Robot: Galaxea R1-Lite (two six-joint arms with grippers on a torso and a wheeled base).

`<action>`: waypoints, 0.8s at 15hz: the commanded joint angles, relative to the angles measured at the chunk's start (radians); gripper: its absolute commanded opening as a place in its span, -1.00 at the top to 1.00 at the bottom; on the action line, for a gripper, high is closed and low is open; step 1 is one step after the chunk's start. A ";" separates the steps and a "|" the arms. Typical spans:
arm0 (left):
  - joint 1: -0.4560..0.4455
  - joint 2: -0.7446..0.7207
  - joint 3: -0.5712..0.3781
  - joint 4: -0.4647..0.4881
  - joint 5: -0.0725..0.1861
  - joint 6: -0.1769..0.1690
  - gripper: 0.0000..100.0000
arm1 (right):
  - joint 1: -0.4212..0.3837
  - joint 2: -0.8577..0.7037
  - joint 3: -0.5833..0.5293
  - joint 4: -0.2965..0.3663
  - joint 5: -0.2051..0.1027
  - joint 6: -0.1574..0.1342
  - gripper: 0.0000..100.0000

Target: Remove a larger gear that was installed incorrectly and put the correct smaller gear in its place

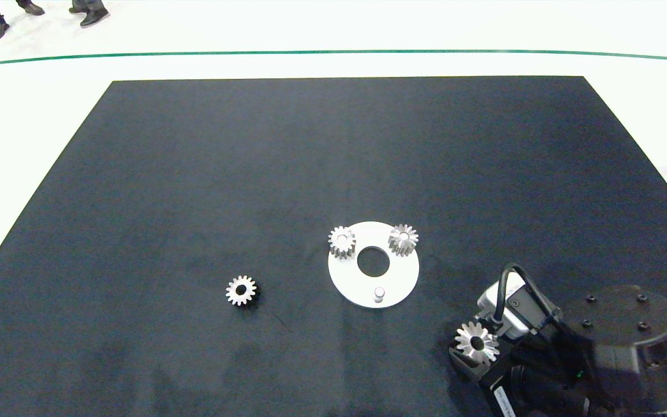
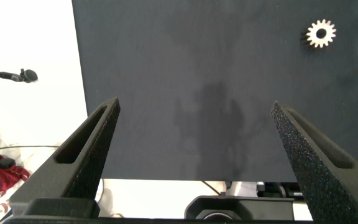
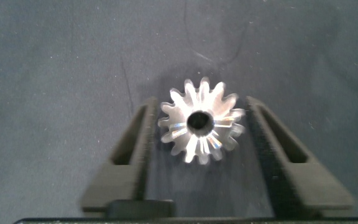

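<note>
Landmark: a flat white round plate (image 1: 345, 281) with a wide round hole at its middle, lying on the black tabletop (image 1: 252, 174).
Left tool (image 2: 194, 140): seen only in the left wrist view, its two dark fingers spread wide over bare black tabletop near the tabletop's edge, holding nothing.
Smaller gear (image 1: 241, 290): a small silver metal gear with short stubby teeth and a round centre bore, lying flat on the tabletop, well apart from the white plate on its left side; the left wrist view shows it too (image 2: 321, 33), away from the fingers.
On the plate, left: a small silver stubby-toothed gear (image 1: 341, 240) standing at the plate's far left rim.
On the plate, right: a second small silver gear (image 1: 403, 238) of like size at the plate's far right rim.
On the plate, near rim: a short bare white peg (image 1: 378, 293) standing upright, with no gear on it.
Larger gear (image 1: 476, 341): a silver metal gear with long, pointed, flared teeth and a round centre hole, off the plate, to the right of it and nearer the camera.
Right tool (image 3: 199, 134): its two dark fingers sit one on each side of the larger gear's teeth (image 3: 199, 121), open and not gripping it, over the black tabletop.
Beyond the tabletop: a person's dark shoes (image 1: 93, 16) on the pale floor, far from the plate at the upper left.
</note>
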 commanded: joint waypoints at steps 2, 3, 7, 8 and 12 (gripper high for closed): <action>-0.005 0.006 0.009 0.001 -0.010 0.001 -1.00 | -0.001 -0.044 0.005 -0.009 -0.005 -0.010 -1.00; -0.030 0.008 0.008 -0.019 -0.021 -0.004 -1.00 | 0.001 -0.069 -0.019 -0.032 -0.008 -0.019 -1.00; -0.349 0.199 -0.001 -0.299 -0.015 -0.206 -1.00 | 0.018 -0.327 -0.104 -0.064 -0.013 -0.129 -1.00; -0.403 0.230 -0.001 -0.344 -0.009 -0.211 -1.00 | 0.018 -0.354 -0.119 -0.058 -0.013 -0.135 -1.00; -0.737 0.506 0.018 -0.385 0.223 -0.232 -1.00 | 0.018 -0.528 -0.180 -0.026 -0.034 -0.252 -1.00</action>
